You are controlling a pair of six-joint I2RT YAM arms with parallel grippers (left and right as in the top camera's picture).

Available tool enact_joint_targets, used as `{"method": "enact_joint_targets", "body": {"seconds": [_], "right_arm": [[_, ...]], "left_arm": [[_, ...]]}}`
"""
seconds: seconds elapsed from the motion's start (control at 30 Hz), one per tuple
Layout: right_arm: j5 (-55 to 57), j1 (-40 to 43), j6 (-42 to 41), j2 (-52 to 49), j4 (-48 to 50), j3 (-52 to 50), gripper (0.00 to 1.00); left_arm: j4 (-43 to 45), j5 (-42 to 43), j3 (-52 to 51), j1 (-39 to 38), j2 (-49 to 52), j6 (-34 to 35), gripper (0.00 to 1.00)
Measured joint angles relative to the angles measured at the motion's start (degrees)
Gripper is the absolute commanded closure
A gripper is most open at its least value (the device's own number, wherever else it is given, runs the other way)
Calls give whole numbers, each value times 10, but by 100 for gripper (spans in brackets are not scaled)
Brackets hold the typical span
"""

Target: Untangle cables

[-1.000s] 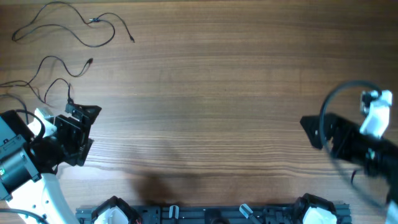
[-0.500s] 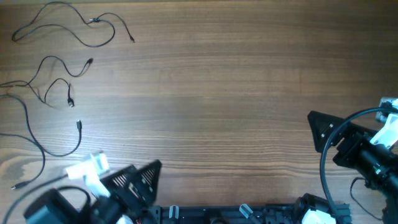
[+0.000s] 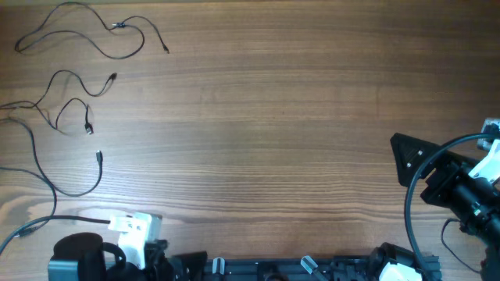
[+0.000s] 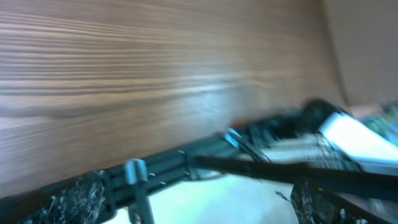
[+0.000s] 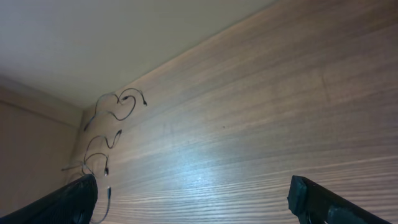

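The cables lie spread as thin black squiggles at the table's far left in the overhead view. One runs along the top left (image 3: pixel 117 43). A second loops below it (image 3: pixel 74 101). A third, longer one trails down the left edge (image 3: pixel 78 191). They show small and far off in the right wrist view (image 5: pixel 118 106). My left gripper (image 4: pixel 199 208) is open and empty, pulled back over the black rail at the near table edge. My right gripper (image 5: pixel 193 202) is open and empty over bare wood at the right side (image 3: pixel 408 158), far from the cables.
A black rail with clips (image 3: pixel 266 265) runs along the near edge of the wooden table (image 3: pixel 258 117). My left arm's white and black body (image 3: pixel 129 234) sits at the bottom left, close to the end of the long cable. A thick black arm cable (image 3: pixel 410 211) arcs beside my right arm.
My left arm has left the cables at the left side and swung down to the near edge. My right arm has drawn back toward the right edge, then barely moved. The cables lie still.
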State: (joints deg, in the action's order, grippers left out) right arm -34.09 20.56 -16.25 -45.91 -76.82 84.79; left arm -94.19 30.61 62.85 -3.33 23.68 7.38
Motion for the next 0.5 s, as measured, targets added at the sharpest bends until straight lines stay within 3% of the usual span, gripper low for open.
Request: {"method": "enact_joint_targets", "body": {"seconds": [0.07, 0.17, 0.5], "right_arm": [[0, 0, 0, 0, -2, 0, 0], [0, 0, 0, 0, -10, 0, 0], [-13, 0, 1, 0, -77, 0, 0]], "left_arm": [[56, -107, 0, -1, 1, 96, 0], [146, -165, 0, -1, 2, 155, 0], [162, -188, 0, -1, 2, 181, 0]]}}
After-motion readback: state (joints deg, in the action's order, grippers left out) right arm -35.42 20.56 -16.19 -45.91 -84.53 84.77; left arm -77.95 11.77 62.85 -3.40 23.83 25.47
